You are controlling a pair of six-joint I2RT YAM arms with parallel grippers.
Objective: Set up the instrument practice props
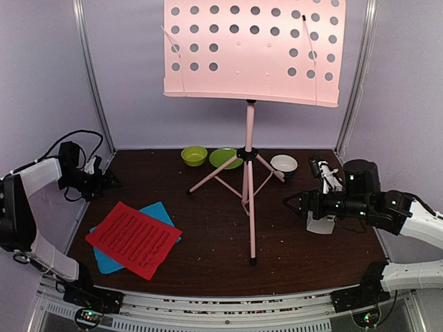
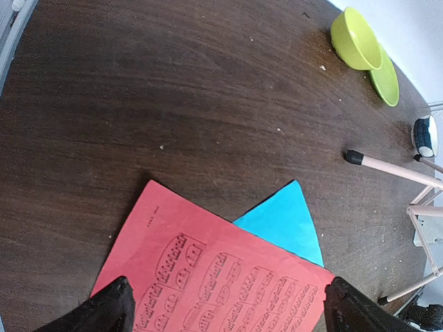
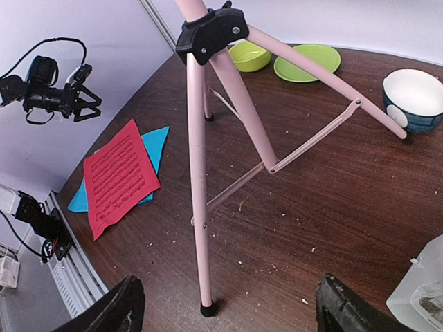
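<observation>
1. Centre of the desk (image 1: 208,232): the pink music stand (image 1: 242,83) is upright. Its perforated tray rides high and its three legs are splayed on the dark wood.
2. Near left, the red page (image 1: 133,239) lies flat on top of the cyan page (image 1: 160,209). Cyan peeks out at the far side and the near-left corner.
3. The left pincer (image 1: 105,181) hangs at the far left, just beyond the pages. Its fingers are spread wide with nothing between them, and its wrist view looks down on the red page's far corner.
4. On the right, the right pincer (image 1: 292,202) points left toward the tripod. Its jaws are wide apart and hold nothing.
5. The white metronome (image 1: 318,224) sits on the desk right of the stand, tucked under the right arm and largely hidden.
6. Along the far edge, a lime-green bowl (image 1: 194,155) and a lime-green plate (image 1: 225,158) sit side by side left of the pole. A white-and-dark bowl (image 1: 284,164) sits to the right, just beside a tripod foot.
</observation>
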